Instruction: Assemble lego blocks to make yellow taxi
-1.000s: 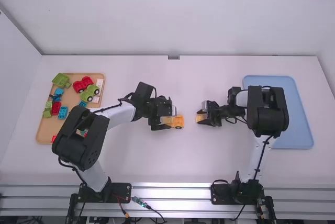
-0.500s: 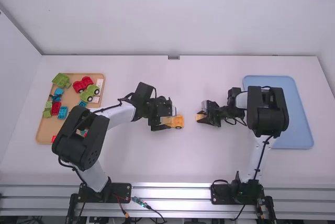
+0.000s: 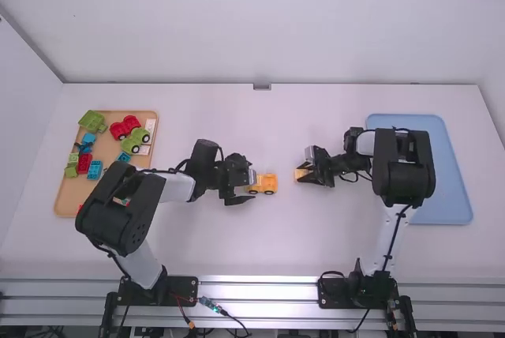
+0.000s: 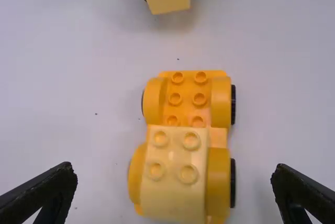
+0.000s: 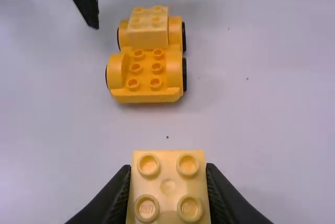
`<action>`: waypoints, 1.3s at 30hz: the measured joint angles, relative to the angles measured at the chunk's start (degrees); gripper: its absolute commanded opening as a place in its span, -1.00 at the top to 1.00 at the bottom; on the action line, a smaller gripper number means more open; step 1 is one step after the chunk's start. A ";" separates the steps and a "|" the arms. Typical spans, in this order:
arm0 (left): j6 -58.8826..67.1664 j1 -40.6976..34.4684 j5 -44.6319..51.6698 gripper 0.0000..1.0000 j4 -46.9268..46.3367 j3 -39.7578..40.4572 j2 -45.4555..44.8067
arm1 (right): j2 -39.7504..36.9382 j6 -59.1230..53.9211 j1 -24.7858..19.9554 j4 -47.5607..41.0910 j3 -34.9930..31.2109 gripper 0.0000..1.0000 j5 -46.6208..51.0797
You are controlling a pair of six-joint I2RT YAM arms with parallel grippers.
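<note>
Left wrist view: my left tool point(image 4: 174, 169) is standing wide open and empty around the four-wheeled yellow base point(image 4: 187, 101) on the tabletop point(image 4: 63, 103). My right tool point(image 5: 168, 169) is gripping a studded yellow brick point(image 5: 167, 186); I'm wanting it level, studs aligned, before pressing. Left arm point(image 3: 177, 187) and right arm point(image 3: 401, 168) are pointing inward, probably low.
</note>
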 measured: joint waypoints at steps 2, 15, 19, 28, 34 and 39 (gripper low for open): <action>-0.37 0.39 1.09 -0.98 0.94 -1.01 0.00 | -0.02 -0.28 0.00 -0.79 0.28 0.61 -0.57; 1.44 2.32 8.04 -0.97 -7.37 7.28 5.95 | 0.00 0.44 5.99 -3.26 3.41 0.68 -1.51; 1.66 2.12 9.01 -0.98 -7.39 8.98 9.22 | 0.00 0.72 7.17 -3.23 3.52 0.72 -1.75; 1.18 2.14 12.02 -0.98 2.47 7.91 12.26 | 0.00 0.92 8.09 -3.48 3.52 0.80 -2.80; -0.17 2.01 12.61 -0.98 3.93 6.25 12.26 | 0.00 1.27 8.09 -3.61 3.52 0.84 -4.24; -0.74 1.60 12.63 -0.98 4.20 6.12 12.26 | 0.00 2.67 8.39 -3.26 3.52 0.86 -4.90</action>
